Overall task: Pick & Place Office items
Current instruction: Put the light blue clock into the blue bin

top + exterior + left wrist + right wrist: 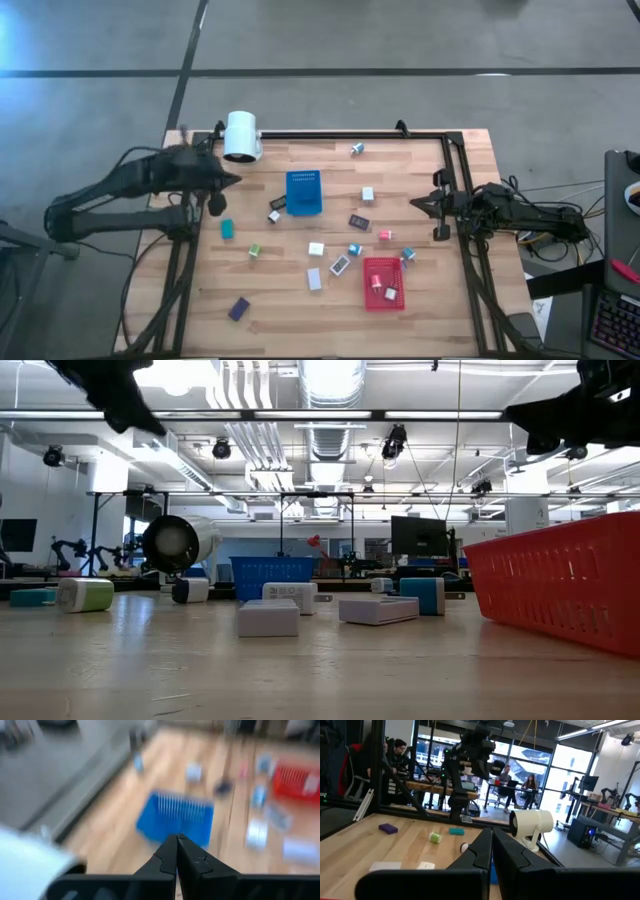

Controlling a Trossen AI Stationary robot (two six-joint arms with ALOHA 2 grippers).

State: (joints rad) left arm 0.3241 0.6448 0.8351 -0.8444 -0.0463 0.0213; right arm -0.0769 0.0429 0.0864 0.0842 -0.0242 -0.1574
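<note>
Your small office items [316,249], little rigid blocks and flat pieces in white, teal, green, purple, lie scattered over the wooden counter [270,300] btwn the blue slotted plastic tray [303,193] and red mesh tray [383,285]. Prob. light, stiff; pinch across short sides. Left gripper [236,181] and right gripper [414,201]: jaws shut, empty. Left wrist view blurred, so labels unreadable.

Small office items [316,249] lie scattered flat across the wooden worktop [280,310]: a teal block [227,229] and a green piece [254,250] toward the left, a purple block [238,308] near the front edge, white blocks [314,279] mid-table, a pink-red piece [385,235] right of centre. Two pieces [376,282] rest inside the red tray [398,270]; a dark one [279,204] touches the blue tray [303,192].
</note>
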